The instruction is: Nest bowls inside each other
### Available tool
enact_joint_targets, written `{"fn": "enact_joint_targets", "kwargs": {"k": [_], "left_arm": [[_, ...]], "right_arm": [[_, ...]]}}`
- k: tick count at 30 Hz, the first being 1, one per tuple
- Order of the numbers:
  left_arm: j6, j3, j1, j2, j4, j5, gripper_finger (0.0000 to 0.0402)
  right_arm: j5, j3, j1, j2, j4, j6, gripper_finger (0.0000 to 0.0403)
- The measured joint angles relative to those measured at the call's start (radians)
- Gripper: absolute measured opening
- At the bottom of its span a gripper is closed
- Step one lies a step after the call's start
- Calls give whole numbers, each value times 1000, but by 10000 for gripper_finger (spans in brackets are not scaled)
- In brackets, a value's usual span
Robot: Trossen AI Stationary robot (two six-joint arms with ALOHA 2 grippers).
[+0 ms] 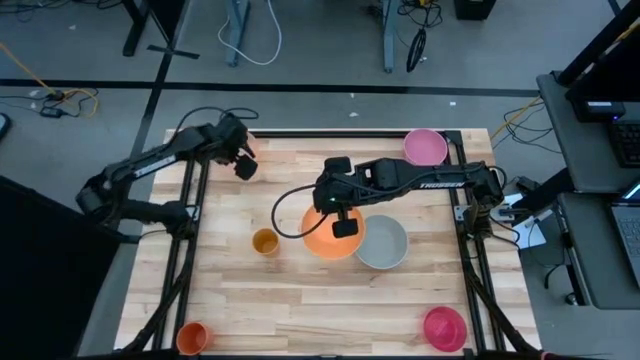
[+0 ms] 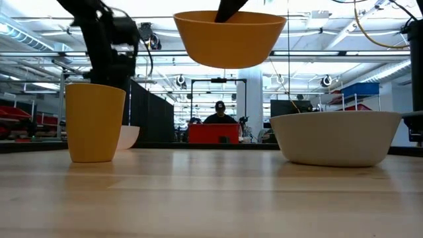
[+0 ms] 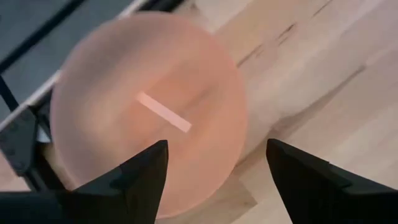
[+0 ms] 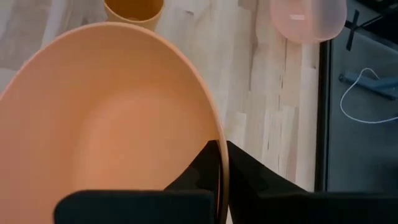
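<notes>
**Orange bowl aloft, left gripper open over pale pink bowl**

Nearest the front edge sit the magenta bowl (image 1: 445, 328) in the front right corner and an orange cup (image 1: 191, 336) in the front left. Mid-table, the amber cup (image 1: 264, 241) stands left of centre and the grey bowl (image 1: 382, 242) rests on the wood. Just beside it, the right gripper (image 1: 346, 226) is clamped on the rim of the orange bowl (image 1: 328, 238), lifted clear of the table, one finger inside and one outside. At the far edge, the mid pink bowl (image 1: 425, 146) sits in the right corner. The left gripper (image 3: 216, 174) hovers near the far left corner, fingers spread wide above the pale pink bowl (image 3: 143, 106), gripping nothing.
</notes>
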Motion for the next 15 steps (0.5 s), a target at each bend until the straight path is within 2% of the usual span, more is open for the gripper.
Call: {"fn": "enact_joint_targets", "kwargs": {"k": [7, 15], "left_arm": [[69, 0, 56, 125, 5, 49, 258], [108, 0, 62, 187, 17, 88, 258]], "right_arm": [[0, 0, 0, 0, -7, -1, 0], [-1, -1, -3, 0, -8, -21, 0]]}}
